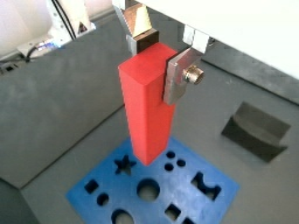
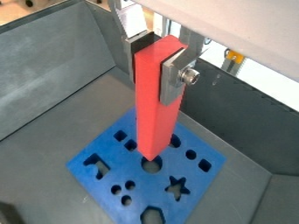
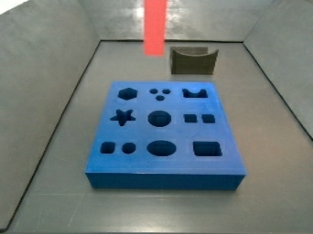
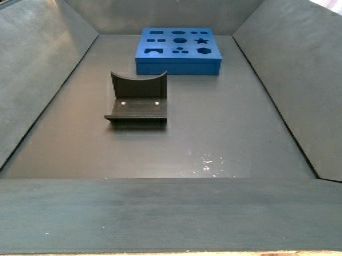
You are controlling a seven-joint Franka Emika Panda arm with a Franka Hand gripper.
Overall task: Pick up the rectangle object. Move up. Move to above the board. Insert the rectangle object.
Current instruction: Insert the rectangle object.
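Note:
My gripper is shut on the top of the rectangle object, a tall red-orange bar that hangs upright between the silver fingers. Both wrist views show this; in a wrist view the gripper holds the bar above the blue board. The bar's lower end is over the board near a round hole, clear of the surface. In a side view only the bar shows, high above the board's far edge. The board lies flat on the floor.
The dark olive fixture stands on the floor beyond the board; it also shows in a wrist view and in a side view. Grey walls enclose the floor on all sides.

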